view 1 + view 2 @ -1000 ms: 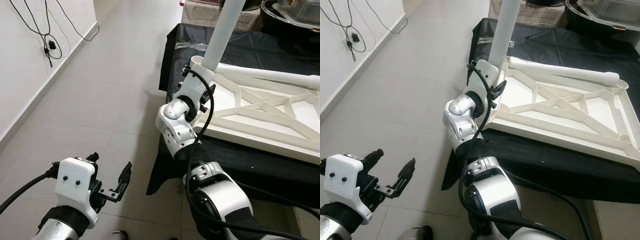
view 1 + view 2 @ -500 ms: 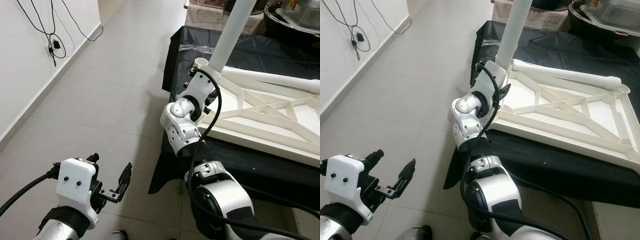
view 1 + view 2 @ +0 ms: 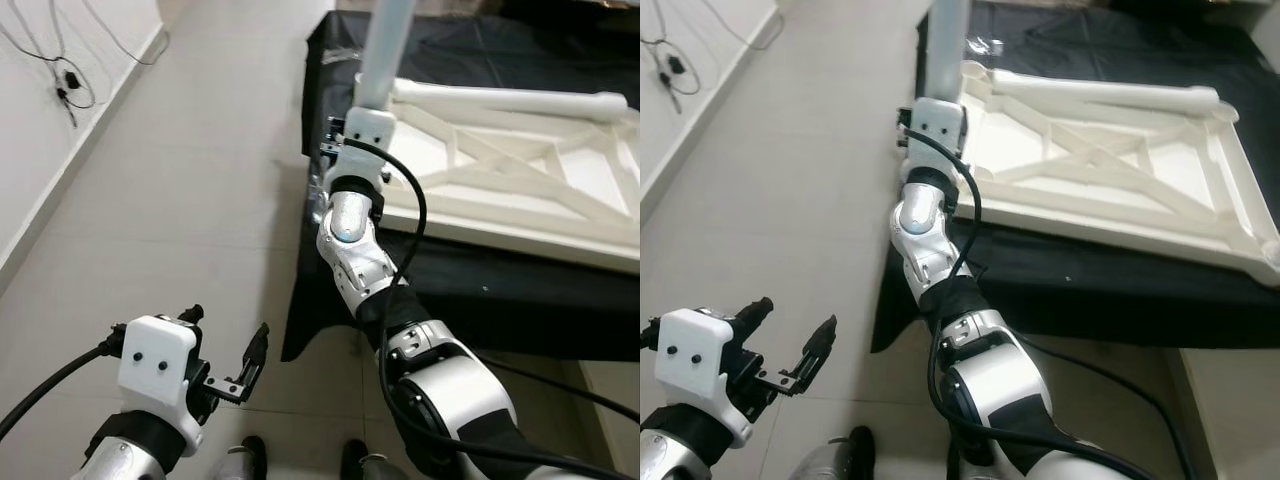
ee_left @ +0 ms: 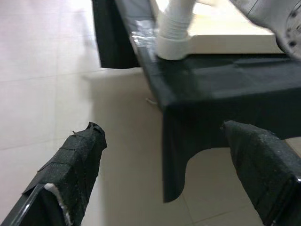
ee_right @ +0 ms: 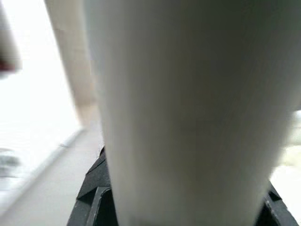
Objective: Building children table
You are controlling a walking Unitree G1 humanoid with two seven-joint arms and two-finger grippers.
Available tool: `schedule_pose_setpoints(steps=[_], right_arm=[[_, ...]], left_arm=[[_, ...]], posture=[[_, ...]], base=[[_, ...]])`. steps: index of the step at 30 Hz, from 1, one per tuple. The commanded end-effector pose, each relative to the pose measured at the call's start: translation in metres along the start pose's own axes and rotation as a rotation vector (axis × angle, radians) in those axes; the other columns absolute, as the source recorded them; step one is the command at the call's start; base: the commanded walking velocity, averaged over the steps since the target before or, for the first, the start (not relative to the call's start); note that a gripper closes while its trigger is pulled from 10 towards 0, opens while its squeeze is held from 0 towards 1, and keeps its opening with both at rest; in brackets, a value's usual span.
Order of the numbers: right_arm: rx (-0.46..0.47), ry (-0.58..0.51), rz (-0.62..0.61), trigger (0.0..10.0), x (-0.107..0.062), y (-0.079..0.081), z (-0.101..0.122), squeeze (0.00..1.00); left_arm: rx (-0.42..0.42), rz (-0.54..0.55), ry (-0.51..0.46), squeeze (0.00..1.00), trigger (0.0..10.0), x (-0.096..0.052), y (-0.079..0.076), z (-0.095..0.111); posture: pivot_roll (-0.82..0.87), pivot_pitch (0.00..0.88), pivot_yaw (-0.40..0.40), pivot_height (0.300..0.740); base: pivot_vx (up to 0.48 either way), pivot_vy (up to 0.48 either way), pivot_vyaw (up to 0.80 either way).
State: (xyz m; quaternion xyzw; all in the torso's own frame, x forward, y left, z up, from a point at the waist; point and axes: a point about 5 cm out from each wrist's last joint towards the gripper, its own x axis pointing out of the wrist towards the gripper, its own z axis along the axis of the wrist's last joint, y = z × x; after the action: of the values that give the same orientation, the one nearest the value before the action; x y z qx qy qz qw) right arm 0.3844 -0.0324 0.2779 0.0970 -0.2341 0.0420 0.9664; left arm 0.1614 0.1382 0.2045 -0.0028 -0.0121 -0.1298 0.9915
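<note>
The white children's tabletop (image 3: 482, 226) lies upside down on a black-draped surface (image 3: 470, 295), its ribs facing up. One white leg (image 3: 383, 40) stands almost upright at the near-left corner, and my right gripper (image 3: 352, 128) is shut on it near its base. In the right wrist view the leg (image 5: 188, 108) sits between the black fingers (image 5: 91, 188). A second white leg (image 3: 500, 100) lies along the far side of the tabletop. My left gripper (image 3: 228, 326) hangs open over the floor, low and left of the table, holding nothing. Its wrist view catches the leg's base (image 4: 173, 40).
Pale floor tiles (image 3: 190, 190) spread to the left, up to a white wall with dangling black cables (image 3: 60, 80). The black cloth (image 4: 188, 141) hangs down over the surface's near corner. A person's feet (image 3: 362, 465) show at the bottom edge.
The leg in my right gripper has swung from a rightward lean to almost upright. The camera has shifted, so the table sits higher in view. My left gripper is still open and empty.
</note>
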Motion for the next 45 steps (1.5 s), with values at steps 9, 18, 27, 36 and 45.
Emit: schedule_pose_setpoints(steps=[9,18,27,36,45], right_arm=[[0.1,-0.033,0.303,10.0,0.016,0.0,0.019,0.0],[0.335,0.007,0.493,10.0,0.019,0.007,0.037,0.0],[0.521,0.033,0.686,10.0,-0.002,0.019,0.046,0.0],[0.596,0.084,0.817,10.0,-0.02,0.029,0.049,0.0],[0.583,0.146,0.86,10.0,-0.032,0.033,0.04,0.0]], left_arm=[[0.029,0.023,0.027,0.0,10.0,0.005,0.007,-0.006],[0.299,0.195,-0.055,1.0,10.0,0.037,0.048,0.018],[0.406,0.179,-0.089,0.0,10.0,0.087,0.073,0.037],[0.371,-0.08,-0.078,0.0,10.0,0.117,0.045,0.031],[0.43,-0.035,-0.109,0.0,10.0,0.133,0.052,0.038]], posture=[[0.15,0.293,-0.03,0.74],[0.16,0.287,-0.041,0.74],[0.14,0.265,-0.032,0.74],[0.13,0.252,-0.034,0.74],[0.13,0.251,-0.033,0.74]], base=[[0.0,0.0,0.0],[0.0,0.0,0.0],[0.0,0.0,0.0],[0.0,0.0,0.0],[0.0,0.0,0.0]])
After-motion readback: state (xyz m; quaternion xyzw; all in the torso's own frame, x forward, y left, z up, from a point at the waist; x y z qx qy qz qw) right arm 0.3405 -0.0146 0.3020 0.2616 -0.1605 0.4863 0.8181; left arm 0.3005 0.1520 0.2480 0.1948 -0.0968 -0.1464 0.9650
